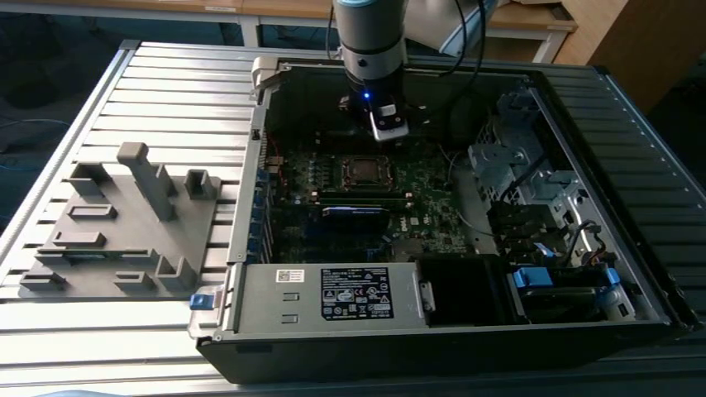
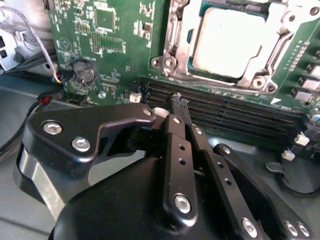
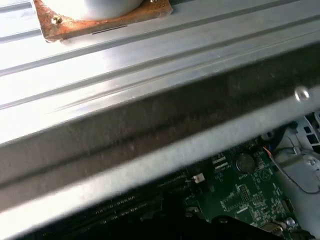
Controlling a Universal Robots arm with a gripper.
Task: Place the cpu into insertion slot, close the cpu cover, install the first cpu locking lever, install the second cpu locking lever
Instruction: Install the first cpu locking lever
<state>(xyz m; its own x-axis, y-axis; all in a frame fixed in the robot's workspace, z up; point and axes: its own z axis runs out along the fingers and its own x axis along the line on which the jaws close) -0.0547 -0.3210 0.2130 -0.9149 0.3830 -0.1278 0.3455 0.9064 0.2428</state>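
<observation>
The cpu [image 2: 227, 42], a pale silvery square, lies in the insertion slot [image 1: 362, 169] on the green board. The cpu cover [image 2: 170, 60], a silvery frame, lies flat around it, and the chip shows through its window. I cannot tell how the locking levers stand. In the exterior view my gripper [image 1: 391, 132] hangs inside the case, above the board just behind the slot. In the second wrist view the black fingers [image 2: 172, 145] meet at their tips over the long black memory slots [image 2: 225, 107]. My gripper [image 2: 178, 100] is shut with nothing in it.
The open computer case [image 1: 254, 248] lies on a slatted metal table [image 1: 165, 74]. A grey fixture plate [image 1: 116, 223] sits at the exterior view's left. Drive cages and cables [image 1: 518, 174] fill the case's right side. A power supply [image 1: 353, 294] sits at the front. A coin battery [image 3: 244, 161] is on the board.
</observation>
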